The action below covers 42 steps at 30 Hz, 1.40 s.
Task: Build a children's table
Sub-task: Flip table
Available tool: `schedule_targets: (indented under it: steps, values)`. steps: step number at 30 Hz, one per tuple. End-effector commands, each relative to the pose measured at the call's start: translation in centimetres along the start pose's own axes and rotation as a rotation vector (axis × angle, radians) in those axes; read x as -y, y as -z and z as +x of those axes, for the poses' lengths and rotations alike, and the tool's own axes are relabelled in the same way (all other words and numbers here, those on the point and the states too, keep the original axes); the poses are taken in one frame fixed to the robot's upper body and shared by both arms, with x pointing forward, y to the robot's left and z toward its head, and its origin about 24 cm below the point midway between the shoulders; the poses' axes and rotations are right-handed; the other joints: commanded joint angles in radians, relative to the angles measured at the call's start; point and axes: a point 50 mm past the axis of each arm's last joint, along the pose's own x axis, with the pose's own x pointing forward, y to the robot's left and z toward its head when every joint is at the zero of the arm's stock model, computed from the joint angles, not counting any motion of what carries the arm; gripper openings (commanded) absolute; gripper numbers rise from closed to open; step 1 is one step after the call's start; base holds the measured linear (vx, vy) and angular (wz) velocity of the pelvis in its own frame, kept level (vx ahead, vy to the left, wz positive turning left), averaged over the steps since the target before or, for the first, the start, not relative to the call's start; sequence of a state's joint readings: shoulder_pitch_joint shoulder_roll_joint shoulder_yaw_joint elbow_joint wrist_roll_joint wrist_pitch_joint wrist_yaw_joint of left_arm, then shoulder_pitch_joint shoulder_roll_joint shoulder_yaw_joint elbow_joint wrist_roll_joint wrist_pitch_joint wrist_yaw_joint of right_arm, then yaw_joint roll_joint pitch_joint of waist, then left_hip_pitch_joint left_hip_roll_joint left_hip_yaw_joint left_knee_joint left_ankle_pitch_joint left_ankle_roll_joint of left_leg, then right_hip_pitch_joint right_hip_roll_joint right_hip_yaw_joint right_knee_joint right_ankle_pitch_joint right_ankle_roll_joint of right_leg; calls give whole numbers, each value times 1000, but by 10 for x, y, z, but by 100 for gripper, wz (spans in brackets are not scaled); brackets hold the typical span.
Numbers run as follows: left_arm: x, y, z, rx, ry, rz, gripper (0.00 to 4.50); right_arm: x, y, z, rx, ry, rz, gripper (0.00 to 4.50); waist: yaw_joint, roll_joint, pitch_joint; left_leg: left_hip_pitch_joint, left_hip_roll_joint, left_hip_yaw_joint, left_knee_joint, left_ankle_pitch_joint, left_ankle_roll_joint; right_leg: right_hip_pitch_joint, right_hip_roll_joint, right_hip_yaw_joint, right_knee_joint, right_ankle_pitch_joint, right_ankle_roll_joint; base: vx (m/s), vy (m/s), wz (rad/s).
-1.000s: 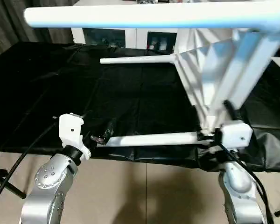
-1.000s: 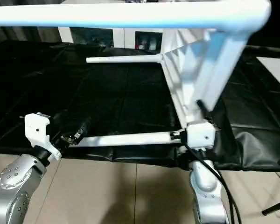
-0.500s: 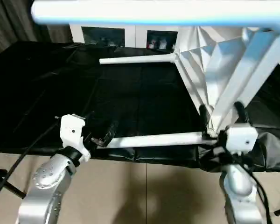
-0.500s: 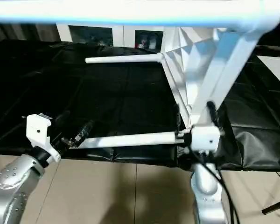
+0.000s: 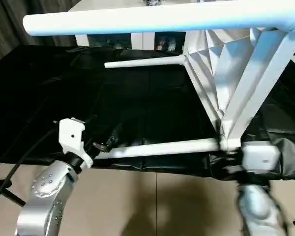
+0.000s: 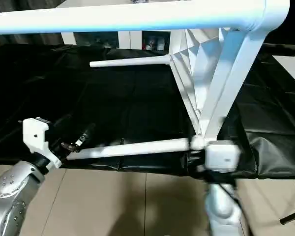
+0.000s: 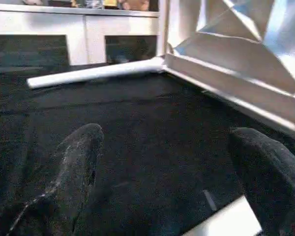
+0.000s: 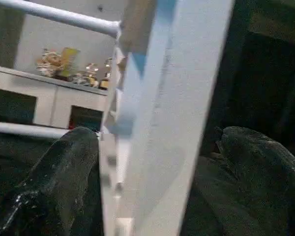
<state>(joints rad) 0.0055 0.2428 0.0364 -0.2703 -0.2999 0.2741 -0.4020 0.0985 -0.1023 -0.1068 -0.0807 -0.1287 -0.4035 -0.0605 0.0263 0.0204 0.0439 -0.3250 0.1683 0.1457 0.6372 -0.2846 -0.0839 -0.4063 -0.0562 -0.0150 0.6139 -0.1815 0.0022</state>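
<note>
Children's table tipped on its side on black-covered work surface, legs horizontal. Left gripper spread wide, empty, beside nearest leg. Right gripper parted, straddling tabletop edge.

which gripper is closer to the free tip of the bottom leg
Left. The left gripper sits right at the free tip of the lowest leg, fingers open and empty. The right gripper is at the leg's opposite end, by the tabletop corner.
</note>
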Motion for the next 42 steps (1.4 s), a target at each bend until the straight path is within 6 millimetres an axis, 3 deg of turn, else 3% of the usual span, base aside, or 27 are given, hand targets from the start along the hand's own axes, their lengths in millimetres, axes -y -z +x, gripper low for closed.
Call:
schedule_targets:
  steps: [1, 6, 9, 12, 14, 15, 17, 18, 19, 21, 23, 24, 29, 37, 42]
  values:
    - [8, -3, 2, 2, 57, -6, 447, 7, -8, 5, 37, 18, -7, 445, -8, 5, -40, -20, 31, -2, -101, -160, 39, 44, -47, 34, -67, -180, -167, 0, 0, 0]
    - [12, -2, 2, -8, 80, -1, 447, 10, -12, 10, 61, 8, -12, 445, -13, 4, -42, -22, 30, -3, -100, -143, 46, 46, -46, 33, -66, -163, -167, 0, 0, 0]
    - [10, -6, 5, -6, 72, 25, 447, 5, -7, 38, 27, -68, -24, 445, -30, 0, -42, -27, 27, -7, -100, -137, 53, 54, -46, 30, -64, -167, -177, 0, 0, 0]
    - [9, -9, 6, -6, 76, 31, 447, 6, -2, 52, -20, -68, -15, 445, -33, -2, -44, -25, 25, -2, -92, -112, 65, 50, -48, 32, -66, -168, -197, 0, 0, 0]
    - [10, -10, 7, -8, 79, 35, 447, 5, 1, 58, -42, -76, -4, 445, -32, 0, -47, -24, 26, -1, -89, -78, 72, 51, -48, 31, -62, -132, -212, 0, 0, 0]
    - [10, -12, 7, -14, 87, 54, 447, -1, 5, 69, -79, -144, 51, 445, -31, -10, -49, -25, 27, -1, -88, -55, 78, 54, -49, 30, -58, -106, -221, 0, 0, 0]
    - [11, -14, 8, -14, 91, 66, 447, -9, 7, 77, -108, -225, 91, 445, -31, -5, -50, -22, 28, -1, -87, -56, 93, 52, -47, 27, -54, -90, -239, 0, 0, 0]
    - [11, -15, 8, -13, 92, 67, 447, -11, 8, 79, -116, -244, 95, 445, -29, -12, -51, -24, 29, -1, -86, -36, 104, 54, -50, 29, -52, -72, -248, 0, 0, 0]
    - [11, -16, 9, -11, 92, 67, 447, -12, 9, 82, -127, -255, 111, 445, -27, -8, -52, -23, 30, 0, -85, -20, 108, 55, -52, 28, -51, -60, -253, 0, 0, 0]
    - [12, -18, 9, -8, 93, 69, 447, -15, 12, 86, -157, -286, 129, 445, -27, -22, -54, -27, 31, 3, -80, 29, 129, 56, -54, 28, -49, -24, -269, 0, 0, 0]
    - [12, -20, 8, -6, 95, 73, 447, -14, 15, 92, -185, -283, 153, 445, -25, -20, -53, -28, 30, 2, -79, 45, 136, 55, -56, 28, -46, -26, -278, 0, 0, 0]
    - [12, -20, 8, -7, 95, 75, 447, -12, 15, 94, -190, -261, 150, 445, -26, -24, -53, -26, 31, 4, -79, 42, 137, 53, -55, 27, -48, -39, -279, 0, 0, 0]
    - [13, -23, 8, -4, 102, 79, 450, -6, 15, 100, -209, -230, 173, 407, -16, -19, -51, -21, 33, 7, -81, 16, 115, 48, -53, 28, -50, -77, -266, 0, 0, 0]
    - [15, -26, 11, 5, 110, 78, 450, -9, 15, 97, -221, -261, 186, 337, -14, -18, -53, -26, 31, 7, -79, 39, 105, 54, -55, 29, -46, -36, -272, 0, 0, 0]
    - [16, -29, 14, 10, 113, 88, 450, -13, 14, 94, -217, -298, 144, 293, -15, -18, -52, -24, 32, 8, -81, 17, 100, 51, -53, 28, -50, -63, -272, 0, 0, 0]
